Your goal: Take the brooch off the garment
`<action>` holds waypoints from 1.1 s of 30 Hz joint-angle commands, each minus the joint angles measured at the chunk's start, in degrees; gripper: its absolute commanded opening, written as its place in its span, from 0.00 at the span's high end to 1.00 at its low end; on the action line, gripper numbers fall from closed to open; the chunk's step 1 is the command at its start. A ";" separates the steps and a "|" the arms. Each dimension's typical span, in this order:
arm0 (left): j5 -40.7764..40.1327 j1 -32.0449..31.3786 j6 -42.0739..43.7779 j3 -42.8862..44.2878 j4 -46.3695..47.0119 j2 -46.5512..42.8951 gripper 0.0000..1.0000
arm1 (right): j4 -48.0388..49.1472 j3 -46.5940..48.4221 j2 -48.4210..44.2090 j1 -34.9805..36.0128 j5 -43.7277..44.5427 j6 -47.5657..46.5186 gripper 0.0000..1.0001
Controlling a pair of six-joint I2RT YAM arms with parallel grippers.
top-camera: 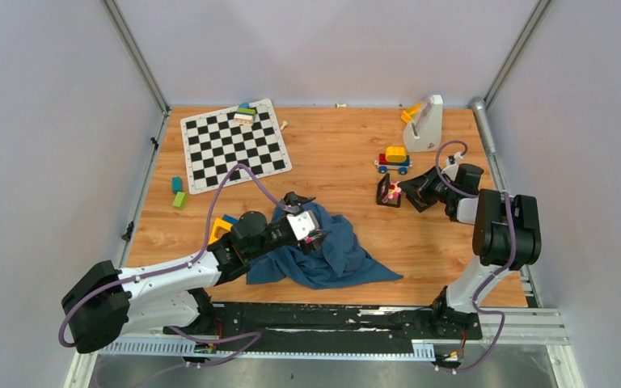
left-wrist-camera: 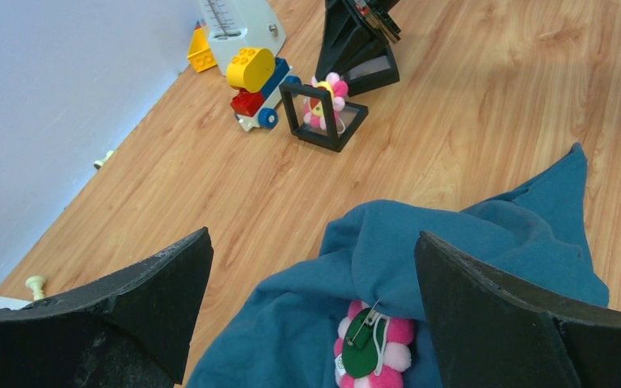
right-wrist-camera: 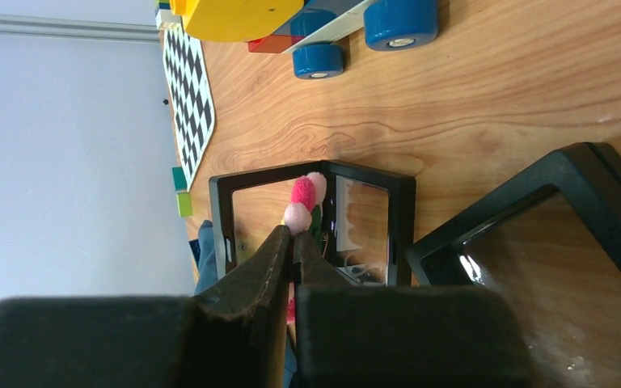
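The brooch (left-wrist-camera: 368, 343) is a little flower with pink and white fluffy balls round a dark green middle; a silver pin lies across the green part. It sits on the blue garment (left-wrist-camera: 469, 242), tucked under a fold at the near edge of the cloth in the left wrist view; the bottom of that view cuts off its lower part. The left gripper (left-wrist-camera: 314, 246) hangs over the garment with its two black fingers (left-wrist-camera: 154, 299) spread wide, one on each side of the brooch; they pinch nothing. The garment lies crumpled on the wooden table (top-camera: 331, 162); a hump of cloth rises just behind the brooch.

Just left of the garment lie yellow and blue blocks (top-camera: 221, 226); further left of it are two green blocks (top-camera: 178, 194).

Past the garment, on its right, stands a black frame (left-wrist-camera: 285, 105) with another flower (left-wrist-camera: 323, 101) inside, pink with a yellow middle. The right gripper (right-wrist-camera: 293, 238) has its fingers pressed tight together; the tips are right at that flower's pink and white balls, but I cannot tell if they pinch one.

Further from the garment is a toy car (top-camera: 393, 159) with blue wheels; behind that stands a white wedge-shaped thing (top-camera: 425, 125). Far behind the garment, on its left, lies a black and white checkered mat (top-camera: 234, 144).
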 commanded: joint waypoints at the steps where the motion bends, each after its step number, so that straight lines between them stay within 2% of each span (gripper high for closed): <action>1: 0.04 -0.14 -0.87 1.84 1.04 -0.60 0.00 | 1.20 1.53 0.72 0.39 0.38 -0.11 0.79; 4: -0.54 -0.17 -0.85 1.84 0.64 -0.69 0.00 | -1.72 0.86 -2.16 0.39 4.33 -1.37 0.60; 5: -0.65 -0.18 -0.83 1.84 0.55 -0.65 0.00 | -3.35 1.05 -3.18 0.39 5.76 -2.08 0.57; 7: -0.83 -0.19 -0.82 1.91 0.34 -0.55 0.00 | -6.83 1.86 -5.19 0.39 8.10 -3.71 0.54; 13: -2.32 -0.18 -1.37 2.10 -0.26 -0.85 0.00 | -15.26 2.74 -13.71 0.39 15.31 -7.30 0.38; 19: -6.83 -0.07 -2.23 1.84 0.34 -0.14 0.00 | -19.70 1.61 -23.01 1.54 22.34 -11.58 0.22; 25: -18.10 0.77 -2.56 2.07 -1.29 0.41 0.00 | -21.68 -0.84 -32.24 7.30 35.96 -16.68 0.17; 30: -25.01 6.00 -5.32 0.70 -3.13 -2.31 0.00 | -11.18 -9.90 -41.46 8.84 40.60 -20.73 0.15; 33: -32.78 9.38 -7.18 -0.16 -5.93 -3.89 0.00 | -5.18 -15.92 -46.58 9.61 44.93 -24.31 0.14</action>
